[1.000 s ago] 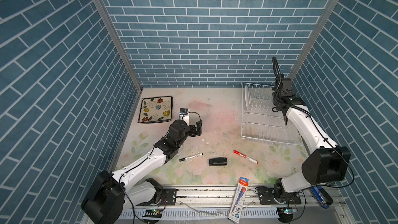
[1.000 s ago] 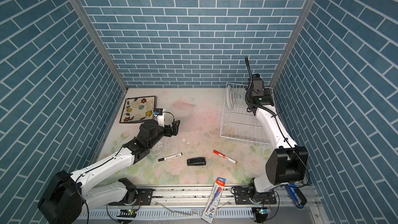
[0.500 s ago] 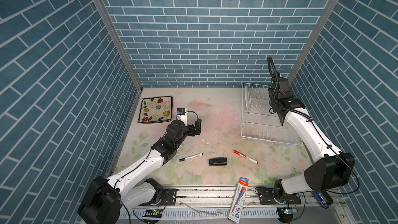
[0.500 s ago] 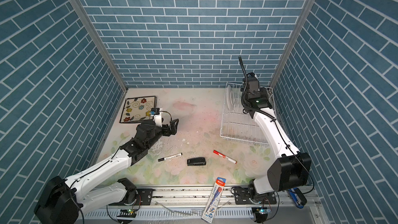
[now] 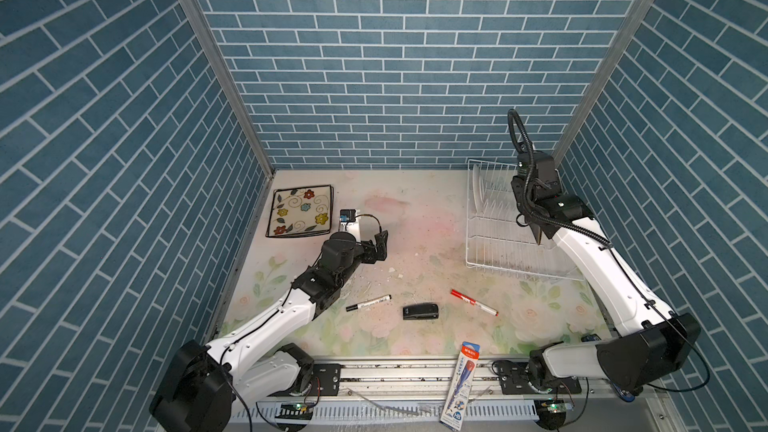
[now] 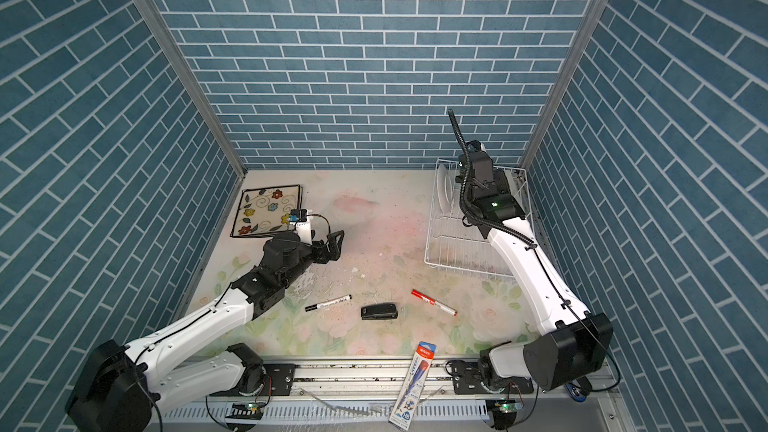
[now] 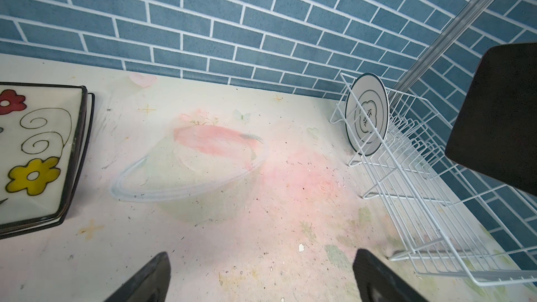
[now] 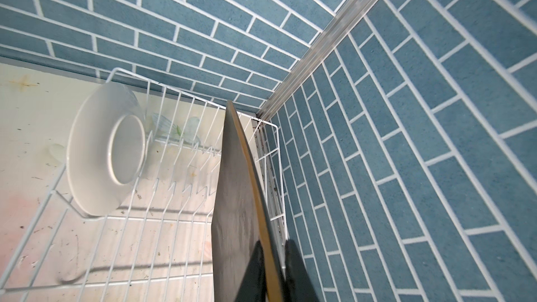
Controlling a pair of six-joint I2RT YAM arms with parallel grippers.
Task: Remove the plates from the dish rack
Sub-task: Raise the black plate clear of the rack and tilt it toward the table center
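My right gripper point(image 8: 274, 260) is shut on the edge of a square black plate point(image 8: 235, 199), held upright above the dish rack point(image 8: 174, 228) near the right wall. The left wrist view shows this black plate point(image 7: 499, 111) hanging clear above the rack point(image 7: 436, 199). A round white plate point(image 5: 473, 193) point(image 7: 366, 114) stands upright in the rack's far left corner. A flower-patterned square plate point(image 5: 301, 211) point(image 6: 268, 209) lies flat at the table's back left. My left gripper point(image 5: 380, 245) point(image 7: 260, 257) is open and empty, well above the table just right of it.
The white wire rack point(image 5: 498, 251) point(image 6: 457, 251) sits against the back right corner, close to both walls. A black marker point(image 5: 369, 303), a black stapler point(image 5: 420, 311) and a red marker point(image 5: 473, 308) lie near the table's front. A pencil pack point(image 5: 463, 384) rests on the front rail.
My right arm has shifted slightly left with the black plate in its grip. The left arm has barely moved and stays open.
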